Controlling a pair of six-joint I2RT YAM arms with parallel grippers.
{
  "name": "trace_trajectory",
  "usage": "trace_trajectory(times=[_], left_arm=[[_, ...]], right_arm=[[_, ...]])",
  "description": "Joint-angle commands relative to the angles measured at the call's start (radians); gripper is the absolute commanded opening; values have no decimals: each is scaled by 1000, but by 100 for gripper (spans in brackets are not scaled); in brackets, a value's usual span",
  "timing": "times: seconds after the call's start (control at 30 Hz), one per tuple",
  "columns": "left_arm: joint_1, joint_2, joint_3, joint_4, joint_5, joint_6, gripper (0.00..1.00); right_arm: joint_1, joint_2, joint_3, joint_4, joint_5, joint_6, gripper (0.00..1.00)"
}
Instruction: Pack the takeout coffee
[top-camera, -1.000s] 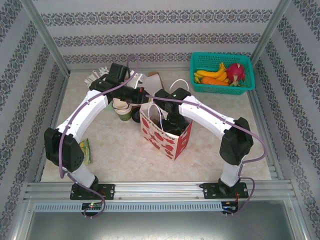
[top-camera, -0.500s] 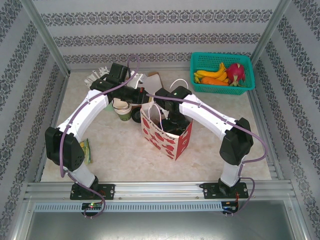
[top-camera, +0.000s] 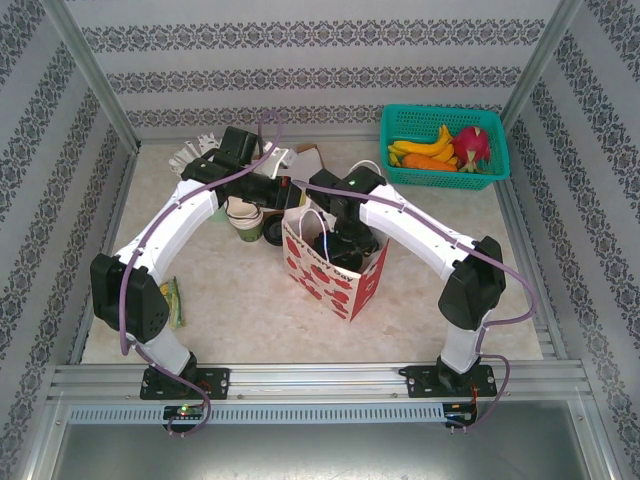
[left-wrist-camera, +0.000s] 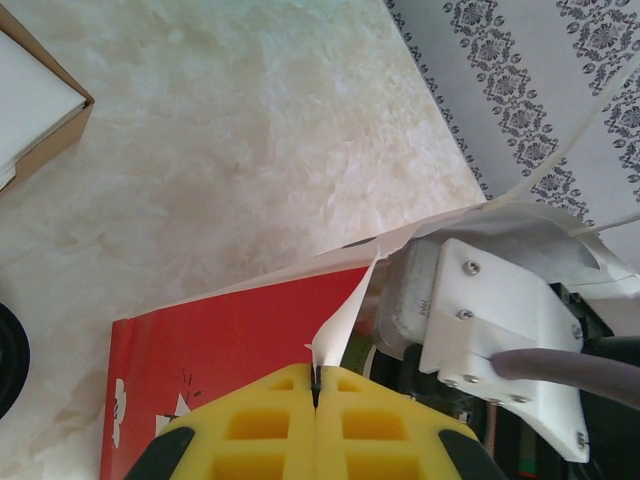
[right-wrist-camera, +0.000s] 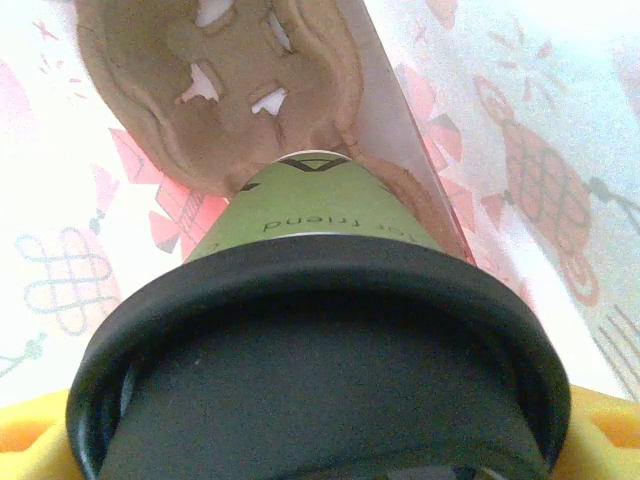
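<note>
The takeout coffee (right-wrist-camera: 318, 205), a green paper cup with a black lid (right-wrist-camera: 310, 360), hangs inside the red-and-white paper bag (top-camera: 335, 282). My right gripper (right-wrist-camera: 310, 445) is shut on it, a yellow finger (right-wrist-camera: 25, 440) showing at each side of the lid. Below the cup lies a brown moulded cup carrier (right-wrist-camera: 220, 90) at the bag's bottom. In the top view my right gripper (top-camera: 340, 238) reaches down into the bag's mouth. My left gripper (left-wrist-camera: 316, 385) is shut on the bag's white rim (left-wrist-camera: 348, 315), and from above my left gripper (top-camera: 290, 200) sits at the bag's back left corner.
Lidless stacked green cups (top-camera: 243, 216) stand just left of the bag. A cardboard box (top-camera: 305, 160) lies behind it, its corner (left-wrist-camera: 35, 110) in the left wrist view. A teal basket (top-camera: 400, 172) of fruit sits back right. A green packet (top-camera: 172, 300) lies near the left arm.
My right wrist has risen a little over the bag. My left gripper has kept its hold on the rim.
</note>
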Motion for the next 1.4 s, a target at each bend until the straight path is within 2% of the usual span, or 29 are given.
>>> trace_trajectory(times=[0.0, 0.73, 1.37], left_arm=[[-8, -23, 10, -7, -17, 40, 0], [-7, -22, 13, -12, -44, 36, 0], [-8, -9, 24, -13, -39, 35, 0]], right_arm=[[-1, -15, 30, -56, 20, 15, 61], [-9, -38, -87, -17, 10, 6, 61], [-12, -35, -92, -19, 14, 4, 61]])
